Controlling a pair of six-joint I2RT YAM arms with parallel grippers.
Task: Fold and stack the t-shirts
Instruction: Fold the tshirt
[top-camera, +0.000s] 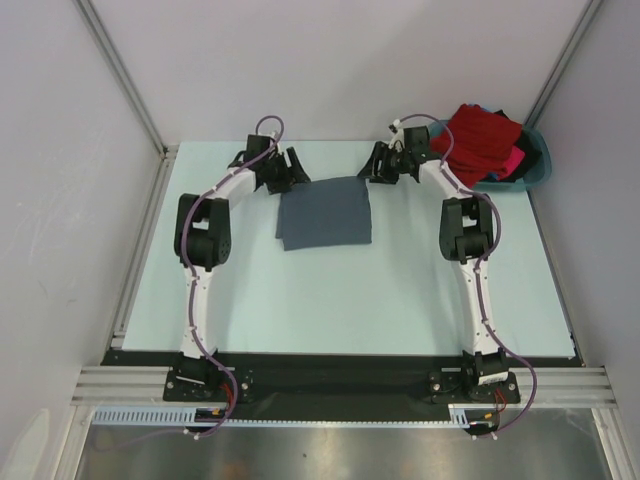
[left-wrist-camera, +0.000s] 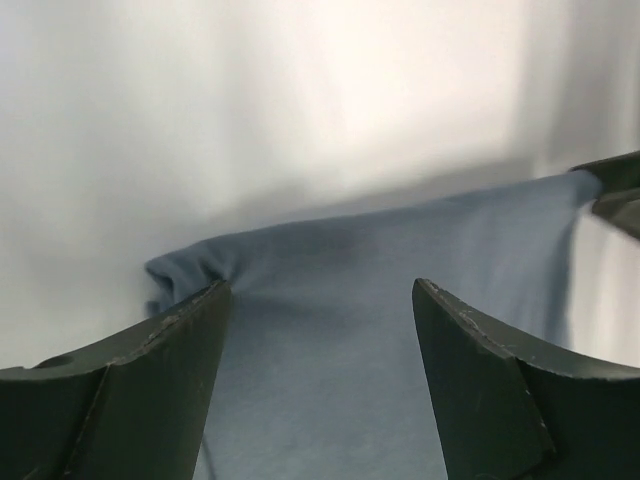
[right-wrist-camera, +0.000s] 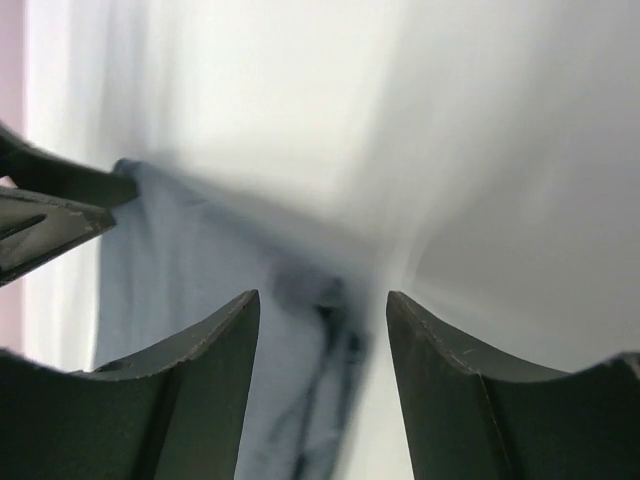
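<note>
Reads as the tail end of folding the slate-grey t-shirt (top-camera: 323, 212): lies as a flat, near-square packet on the counter (top-camera: 350, 310), toward the far middle, between the two arms. Left pincer (top-camera: 287, 172) at the packet's far left corner, right pincer (top-camera: 384, 164) at the far right corner, both released, jaws apart with nothing pinched. Probably calls next for moving to the packet's side edges to grip and straighten it, and only later reaching to the teal basin (top-camera: 541, 163) at the far right, with the red t-shirt (top-camera: 484, 133) heaped on top of others, and drawing one out to spread on the counter; needs a grasp on a single garment, not the whole heap. From above: packet outline, basin and both arms, but no look into the jaw gaps. From the left wrist: wide-spread fingers (left-wrist-camera: 150, 390) over grey cloth, a rumpled lump at the far left corner, the other pincer's tip at the right edge. From the right wrist: blurred, a dark crease in the cloth between the fingers (right-wrist-camera: 180, 390), nothing gripped
</note>
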